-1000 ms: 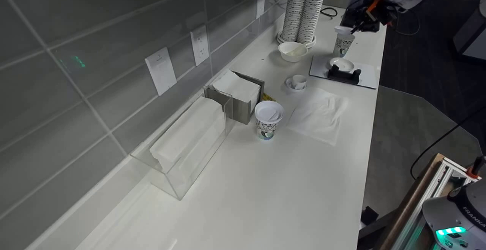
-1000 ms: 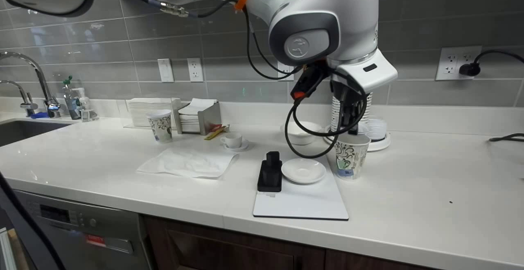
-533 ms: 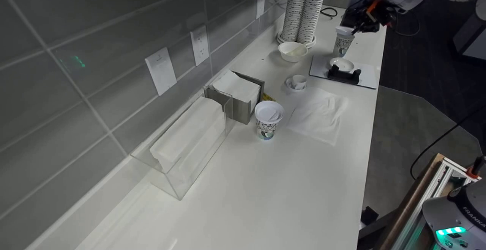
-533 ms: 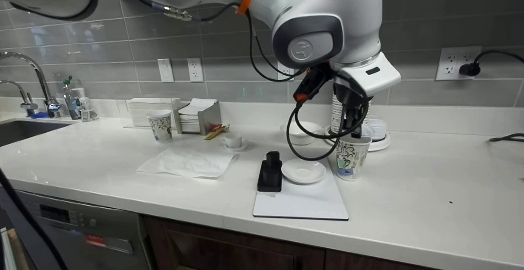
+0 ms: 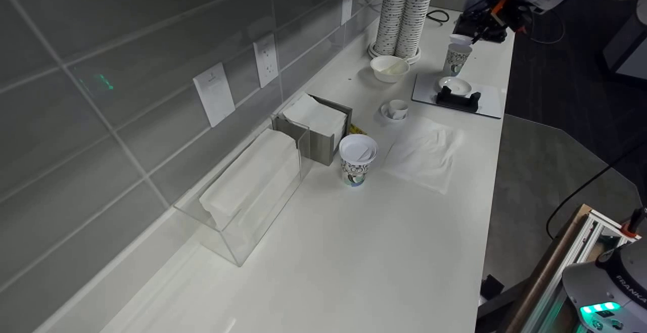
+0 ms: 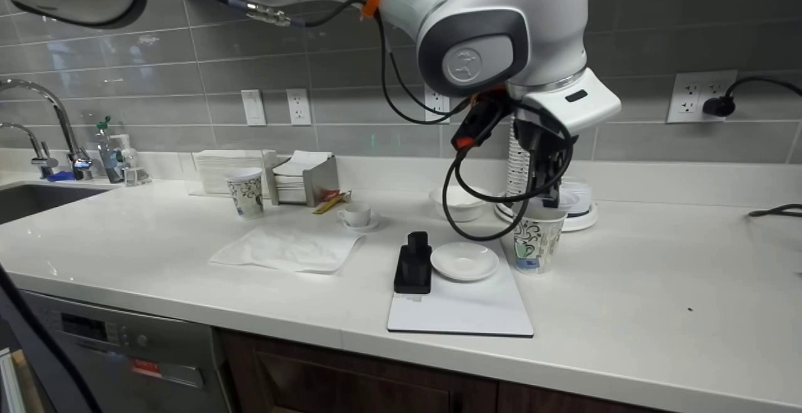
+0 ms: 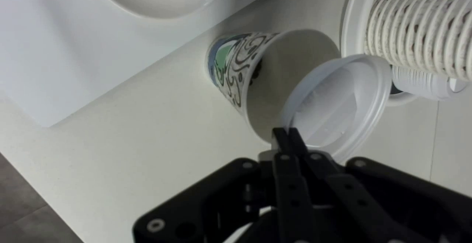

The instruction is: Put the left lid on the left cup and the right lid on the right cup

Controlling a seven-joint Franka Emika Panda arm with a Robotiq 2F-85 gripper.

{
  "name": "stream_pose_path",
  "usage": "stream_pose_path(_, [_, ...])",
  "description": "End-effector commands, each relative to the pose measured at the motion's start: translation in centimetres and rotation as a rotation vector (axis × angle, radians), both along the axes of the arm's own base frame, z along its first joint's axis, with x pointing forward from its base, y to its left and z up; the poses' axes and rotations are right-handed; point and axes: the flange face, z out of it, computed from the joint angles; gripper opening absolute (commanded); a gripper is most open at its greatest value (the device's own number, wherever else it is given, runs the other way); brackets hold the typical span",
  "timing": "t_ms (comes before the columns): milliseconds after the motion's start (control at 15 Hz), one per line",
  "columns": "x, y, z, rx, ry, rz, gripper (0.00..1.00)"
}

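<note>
My gripper [image 7: 287, 129] pinches the lid [image 7: 336, 106] by one edge, seemingly off-centre above the cup [image 7: 273, 84] — pressing could tip the cup.

Along the tabletop [image 6: 651, 306]
The left lid [image 5: 357, 149] sits on the left cup [image 5: 354, 173]. In an exterior view, a plate [image 6: 465, 261] lies on the board [image 6: 460, 316], left of the right cup [image 6: 537, 242]. The right lid [image 7: 339, 101] is just above that cup.
</note>
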Motion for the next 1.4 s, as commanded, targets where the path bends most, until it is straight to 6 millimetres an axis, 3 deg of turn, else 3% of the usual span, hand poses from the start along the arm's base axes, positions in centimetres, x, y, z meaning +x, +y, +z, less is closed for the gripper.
stream_pose_path(0, [0.0, 0.3, 0.5, 0.007, 0.026, 0.012, 0.00])
stream_pose_path(400, [0.1, 0.6, 0.2, -0.002, 0.049, 0.031, 0.00])
stream_pose_path(467, [0.1, 0.7, 0.2, -0.001, 0.053, 0.033, 0.26])
stream_pose_path(600, [0.2, 0.7, 0.2, -0.008, 0.056, 0.036, 0.32])
stream_pose_path(1067, [-0.1, 1.0, 1.3, -0.006, 0.051, 0.056, 0.81])
stream_pose_path(1200, [-0.4, 1.1, 2.3, -0.013, 0.047, 0.092, 0.95])
stream_pose_path(1333, [-1.5, 1.4, 5.1, -0.086, 0.026, 0.202, 1.00])
